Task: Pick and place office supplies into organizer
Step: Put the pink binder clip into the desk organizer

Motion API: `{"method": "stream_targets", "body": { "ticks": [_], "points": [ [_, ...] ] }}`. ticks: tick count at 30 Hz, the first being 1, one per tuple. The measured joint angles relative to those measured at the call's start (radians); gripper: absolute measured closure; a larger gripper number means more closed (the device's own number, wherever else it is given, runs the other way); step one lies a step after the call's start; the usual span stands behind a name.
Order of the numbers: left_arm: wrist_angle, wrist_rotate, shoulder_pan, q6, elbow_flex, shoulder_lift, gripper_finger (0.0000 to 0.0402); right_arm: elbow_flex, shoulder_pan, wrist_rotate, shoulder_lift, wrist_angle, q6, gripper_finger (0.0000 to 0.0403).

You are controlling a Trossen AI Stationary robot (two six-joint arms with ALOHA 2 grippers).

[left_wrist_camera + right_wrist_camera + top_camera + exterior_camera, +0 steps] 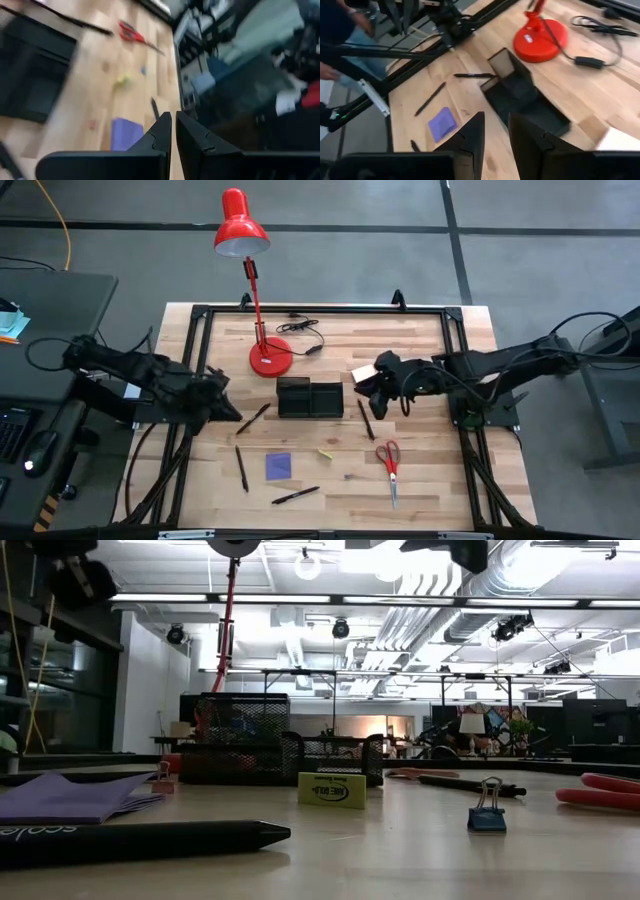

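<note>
The black organizer (310,397) stands mid-table. Around it lie several dark pens (253,418), a purple note pad (279,466), red-handled scissors (389,465) and a small yellow eraser (325,453). A pale note pad (362,373) lies at the organizer's right. My left gripper (232,402) hovers shut at the organizer's left, above the table's left part, holding nothing (173,116). My right gripper (362,385) hangs over the pale pad, right of the organizer, its fingers apart and empty (496,117). In the low view the organizer (270,745) rises behind the eraser (332,790).
A red desk lamp stands on its round base (270,357) behind the organizer, its cable (305,330) trailing right. A black frame rail (320,310) edges the table. A blue binder clip (487,808) sits near the front. A person's arm (340,30) shows beyond the table's left side.
</note>
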Motion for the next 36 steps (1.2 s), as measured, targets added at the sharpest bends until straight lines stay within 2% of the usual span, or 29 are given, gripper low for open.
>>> {"method": "stream_targets", "body": {
  "ticks": [3, 7, 13, 18, 22, 29, 32, 36],
  "points": [
    [0.003, 0.051, -0.005, 0.037, 0.042, 0.105, 0.0390, 0.000, 0.001, -0.008, 0.016, 0.012, -0.006, 0.0322],
    [-0.006, 0.038, -0.067, 0.080, 0.061, 0.218, 0.0399, 0.000, 0.014, -0.006, 0.016, 0.014, -0.006, 0.0322],
    [-0.004, -0.113, -0.194, 0.077, 0.062, 0.345, 0.0397, 0.000, 0.018, 0.000, 0.016, 0.016, -0.028, 0.0322],
    [0.043, -0.146, -0.223, 0.077, 0.062, 0.426, 0.0387, 0.000, 0.017, 0.037, 0.016, 0.016, -0.073, 0.0322],
    [0.086, -0.159, -0.222, 0.083, 0.062, 0.481, 0.0335, 0.000, 0.005, 0.037, 0.016, 0.010, -0.084, 0.0322],
    [0.089, -0.284, -0.221, 0.148, 0.061, 0.535, 0.0210, 0.000, -0.012, 0.044, 0.016, 0.009, -0.084, 0.0322],
    [0.082, -0.331, -0.221, 0.165, 0.061, 0.556, 0.0186, 0.000, -0.013, 0.050, 0.016, 0.010, -0.083, 0.0322],
    [0.049, -0.370, -0.221, 0.190, 0.061, 0.588, 0.0187, 0.000, -0.013, 0.077, 0.016, 0.011, -0.081, 0.0322]
  ]
}}
